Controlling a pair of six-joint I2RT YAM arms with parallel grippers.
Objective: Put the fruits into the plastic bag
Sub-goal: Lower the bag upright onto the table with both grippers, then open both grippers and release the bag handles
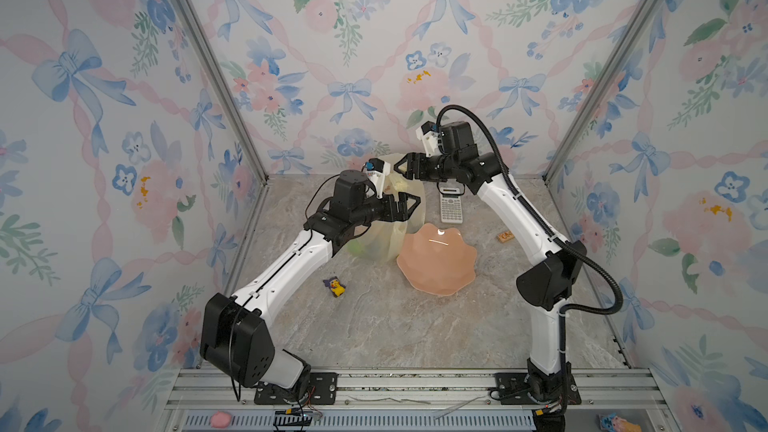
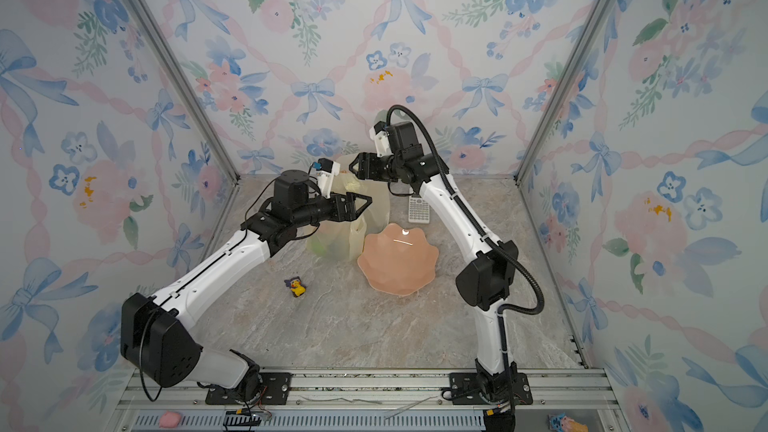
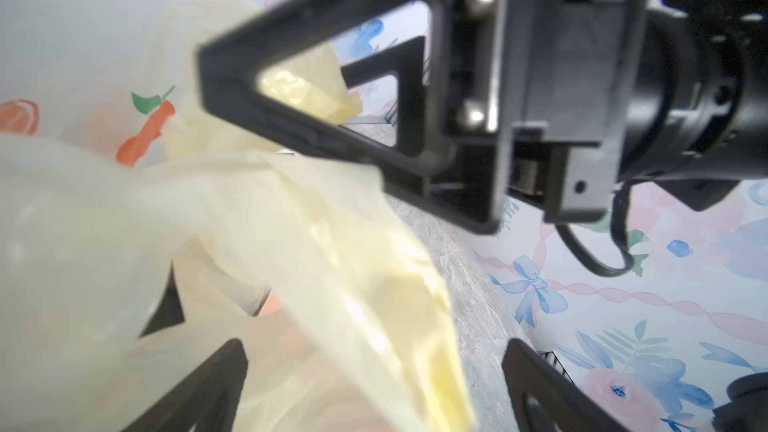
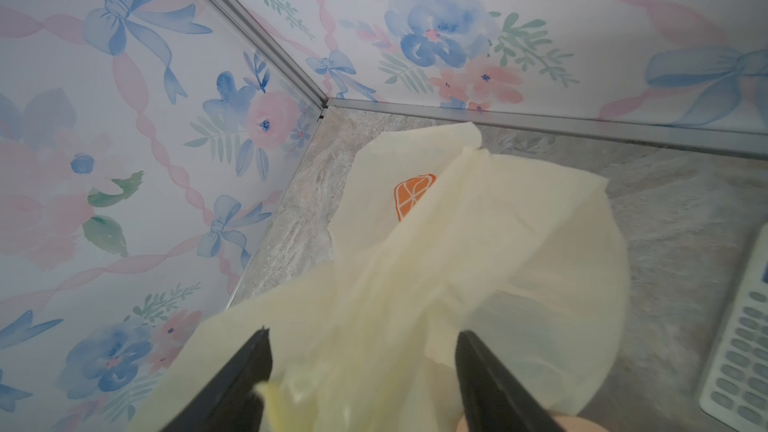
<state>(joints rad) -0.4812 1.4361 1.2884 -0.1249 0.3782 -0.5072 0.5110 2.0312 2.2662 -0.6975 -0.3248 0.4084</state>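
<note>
Reads as the closing step of the loading. Shows the fruits (image 1: 355, 248) only as a green blur and dimmer shapes through the lower wall of the plastic bag (image 1: 384, 243); finds none on the bare bench (image 1: 374, 326) or on the pink scalloped plate (image 1: 436, 261). Places the bag, slumped but upright, toward the far edge of the bench, about midway along it, with the plate just beside it on the near right, perhaps touching. Has the left arm (image 1: 291, 259) and the right arm (image 1: 528, 218) rising from the near edge, elbows bent and wrists turned roughly level, so that the two sets of jaws face each other above the bag. Puts the left gripper (image 1: 409, 209) over the bag's upper near part, jaws spread wide, with a handle strip of film lying loose between them in the left wrist view and pinched by neither. Puts the right gripper (image 1: 397, 170) higher and farther back, at the bag's top near the far edge, jaws likewise apart, with film draped between them but not clamped. Calls next, on this reading, for drawing both arms up and back, clear of the loose handles, without snagging the thin film and tipping the bag. Leaves the calculator (image 1: 451, 203) and the duck toy (image 1: 334, 286) out of it.
</note>
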